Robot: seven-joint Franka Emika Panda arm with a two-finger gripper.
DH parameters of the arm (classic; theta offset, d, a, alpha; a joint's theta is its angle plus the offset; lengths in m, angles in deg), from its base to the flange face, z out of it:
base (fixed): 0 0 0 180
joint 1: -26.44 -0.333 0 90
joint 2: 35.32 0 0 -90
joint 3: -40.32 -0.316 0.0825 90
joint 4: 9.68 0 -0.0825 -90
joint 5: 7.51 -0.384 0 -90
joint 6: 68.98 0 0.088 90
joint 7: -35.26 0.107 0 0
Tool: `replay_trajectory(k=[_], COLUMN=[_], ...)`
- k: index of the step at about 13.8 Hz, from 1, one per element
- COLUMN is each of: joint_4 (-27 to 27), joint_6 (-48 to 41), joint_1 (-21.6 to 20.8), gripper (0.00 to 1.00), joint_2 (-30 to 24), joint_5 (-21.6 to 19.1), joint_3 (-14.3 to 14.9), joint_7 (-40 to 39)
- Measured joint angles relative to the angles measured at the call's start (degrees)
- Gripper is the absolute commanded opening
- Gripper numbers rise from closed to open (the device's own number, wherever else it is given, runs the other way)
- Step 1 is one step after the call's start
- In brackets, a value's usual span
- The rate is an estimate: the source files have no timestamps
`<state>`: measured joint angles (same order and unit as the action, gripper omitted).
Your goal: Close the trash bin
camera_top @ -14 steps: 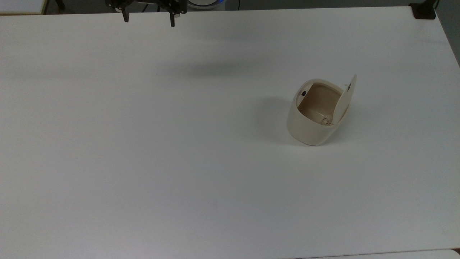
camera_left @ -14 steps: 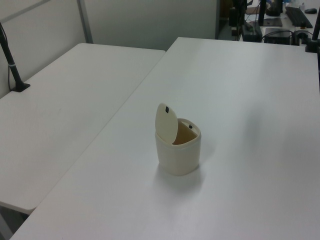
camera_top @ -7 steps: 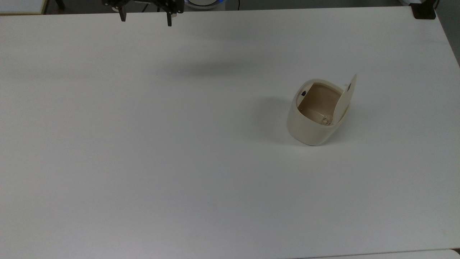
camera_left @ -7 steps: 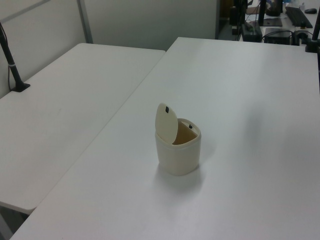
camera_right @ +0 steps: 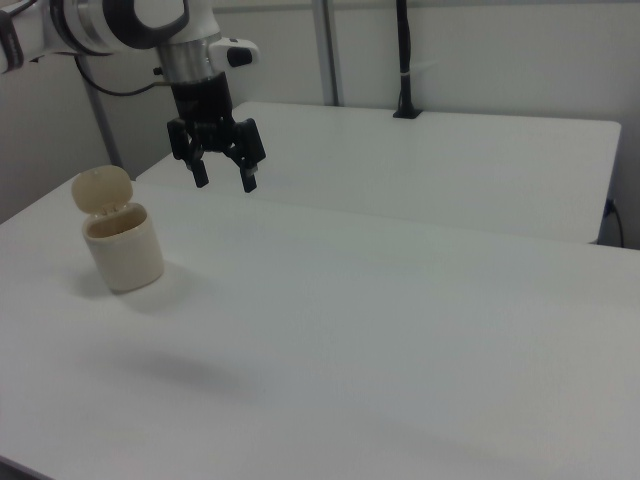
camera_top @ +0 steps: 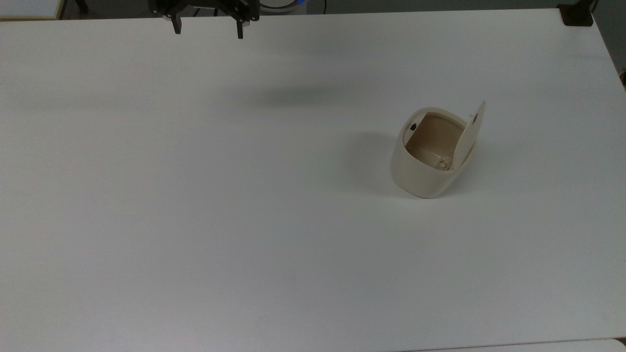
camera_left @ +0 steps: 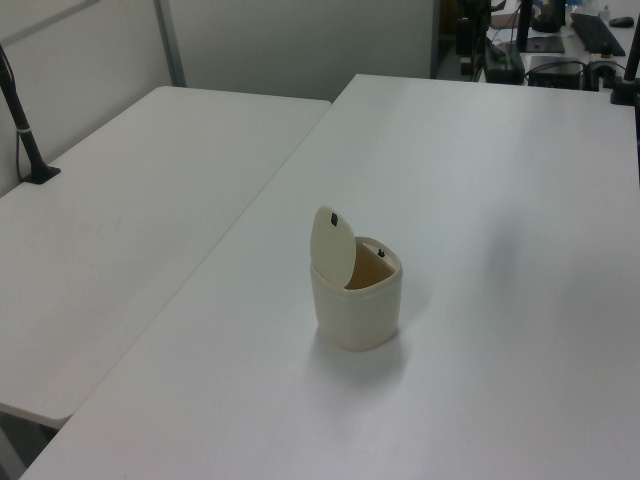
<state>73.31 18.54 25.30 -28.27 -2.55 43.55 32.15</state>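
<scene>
Black and two-fingered, the gripper (camera_top: 207, 29) hangs at about eleven o'clock in the top view, at the far edge of the broad white rectangular table (camera_top: 195, 195), with its fingers spread wide and nothing between them. A soft grey shadow (camera_top: 293, 95) lies on the tabletop toward twelve o'clock, between the gripper and the small cream-beige plastic trash bin (camera_top: 424, 161), which stands upright at about three o'clock of the top view, well apart from the gripper. Its flat hinged lid (camera_top: 472, 132) of the same colour stands raised on the three o'clock side of the body, so the tan inside shows, and a small black button (camera_top: 413, 127) sits on the rim at the bin's ten o'clock. In the left view a second white table (camera_left: 120, 240) lies at nine o'clock, and the bin (camera_left: 357, 305) stands near the centre with its lid (camera_left: 332, 243) up on the nine o'clock side. In the right view the bin (camera_right: 122, 250) stands at nine o'clock with the lid (camera_right: 101, 189) tipped up above it; the gripper (camera_right: 223, 182), on a white arm (camera_right: 120, 25), hangs in the air at about eleven o'clock, to the bin's two o'clock and clear of it, fingers pointing down and held apart.
</scene>
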Motion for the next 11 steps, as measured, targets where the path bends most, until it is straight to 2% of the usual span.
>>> replay_trajectory(k=[2,3,7,9,11], joint_4=[0.0,0.0,0.1,0.1,0.0], joint_6=[0.0,0.0,0.0,0.0,0.0], joint_1=[0.1,0.1,-0.3,-2.2,-4.9], gripper=[0.77,0.63,0.21,0.16,0.14], joint_2=[0.0,0.0,0.6,1.0,1.0], joint_5=[0.0,-0.1,-0.7,-2.3,-4.4], joint_3=[0.0,0.0,-0.2,-0.3,-0.4], joint_7=[-1.4,-2.5,-6.5,-9.9,-19.5])
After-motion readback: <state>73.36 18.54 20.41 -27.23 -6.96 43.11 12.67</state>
